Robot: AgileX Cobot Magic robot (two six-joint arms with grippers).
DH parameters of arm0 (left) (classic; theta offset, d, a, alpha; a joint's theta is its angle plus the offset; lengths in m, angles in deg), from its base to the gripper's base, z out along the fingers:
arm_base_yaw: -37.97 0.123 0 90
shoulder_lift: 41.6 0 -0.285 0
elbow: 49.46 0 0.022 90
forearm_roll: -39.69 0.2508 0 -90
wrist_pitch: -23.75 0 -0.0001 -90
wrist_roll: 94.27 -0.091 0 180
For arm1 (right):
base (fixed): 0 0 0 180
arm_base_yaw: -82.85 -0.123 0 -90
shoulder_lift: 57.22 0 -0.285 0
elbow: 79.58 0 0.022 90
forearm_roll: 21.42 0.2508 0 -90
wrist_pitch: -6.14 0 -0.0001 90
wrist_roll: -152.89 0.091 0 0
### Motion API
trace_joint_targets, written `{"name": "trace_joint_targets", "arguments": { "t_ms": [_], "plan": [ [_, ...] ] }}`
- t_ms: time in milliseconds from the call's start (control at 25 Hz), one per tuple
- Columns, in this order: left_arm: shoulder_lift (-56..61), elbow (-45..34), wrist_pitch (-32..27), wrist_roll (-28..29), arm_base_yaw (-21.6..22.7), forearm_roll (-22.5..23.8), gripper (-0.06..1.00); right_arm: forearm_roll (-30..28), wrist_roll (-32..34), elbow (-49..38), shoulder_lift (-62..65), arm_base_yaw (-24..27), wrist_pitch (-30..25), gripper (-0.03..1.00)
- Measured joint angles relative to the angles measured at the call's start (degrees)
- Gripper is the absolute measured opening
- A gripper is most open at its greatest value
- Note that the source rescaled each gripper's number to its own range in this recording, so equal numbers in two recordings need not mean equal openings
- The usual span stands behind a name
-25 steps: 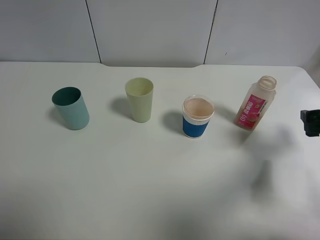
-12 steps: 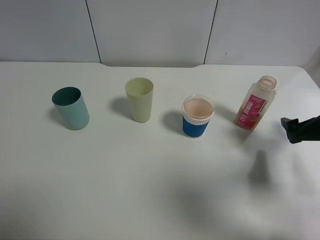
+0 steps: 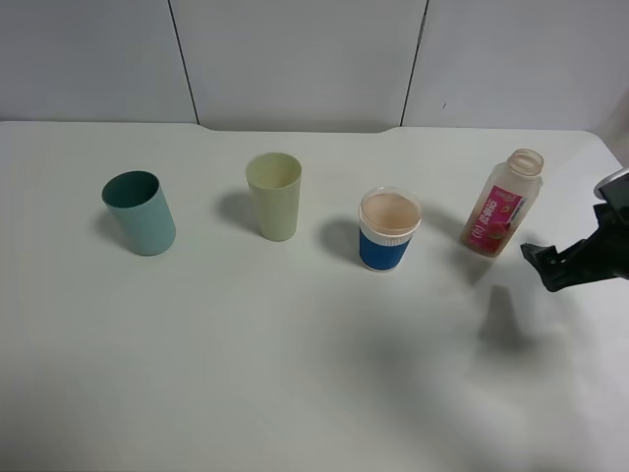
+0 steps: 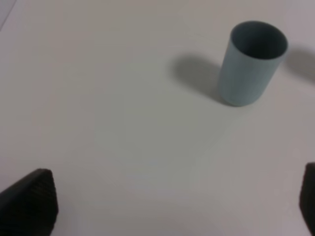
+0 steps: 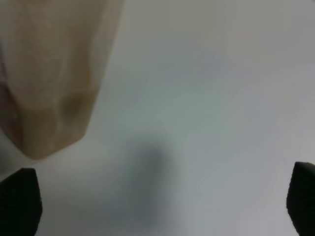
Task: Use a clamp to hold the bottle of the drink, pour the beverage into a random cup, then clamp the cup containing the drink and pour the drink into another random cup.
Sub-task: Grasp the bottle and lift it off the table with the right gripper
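So, desk (image 3: 295, 374): white and flat, with four things standing in a row on it.
teal cup (image 3: 141, 216): at the far left of the row. It is plain, dark green inside, and has no writing. In the left wrist view it stands alone, well apart from the left tool.
yellow-green cup (image 3: 274, 197): next in the row. It is plain and has no writing.
blue cup (image 3: 389, 236): third in the row, between the yellow-green cup and the bottle. It has a blue ribbed sleeve, a white band and a clear rim. I can see no words on it.
drink (image 3: 390, 209): light pinky-brown and milky, inside the blue cup, up near the rim.
bottle (image 3: 503, 208): at the far right of the row, standing on the desk. It is see-through and taller than the cups, and its round neck is open on top.
label (image 3: 494, 220): pink-red, on the front of the bottle, with white writing — too small to read.
right tool (image 3: 555, 267): black, coming in from the right edge. It is just beside the bottle, on the side away from the cups, and not touching it. Its fingers stand wide apart and it holds nothing.
left tool (image 4: 170, 201): seen only in its own wrist view — two black fingertips wide apart over the desk, holding nothing.
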Motion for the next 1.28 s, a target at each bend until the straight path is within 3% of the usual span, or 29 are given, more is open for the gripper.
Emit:
{"name": "trace_joint_targets", "arguments": {
  "t_ms": [280,800,1120,1280],
  "plan": [
    [0.0,0.0,0.0,0.0,0.0,0.0,1.00,-7.2,-0.2,2.9,-6.5,0.0,1.6,1.00],
    [0.0,0.0,0.0,0.0,0.0,0.0,1.00,-13.1,1.6,6.2,-11.0,0.0,2.5,1.00],
    [0.0,0.0,0.0,0.0,0.0,0.0,1.00,-13.2,2.1,7.0,-13.9,0.0,7.5,1.00],
    [0.0,0.0,0.0,0.0,0.0,0.0,1.00,-13.2,3.1,8.2,-18.2,0.0,12.9,1.00]
  ]
}}
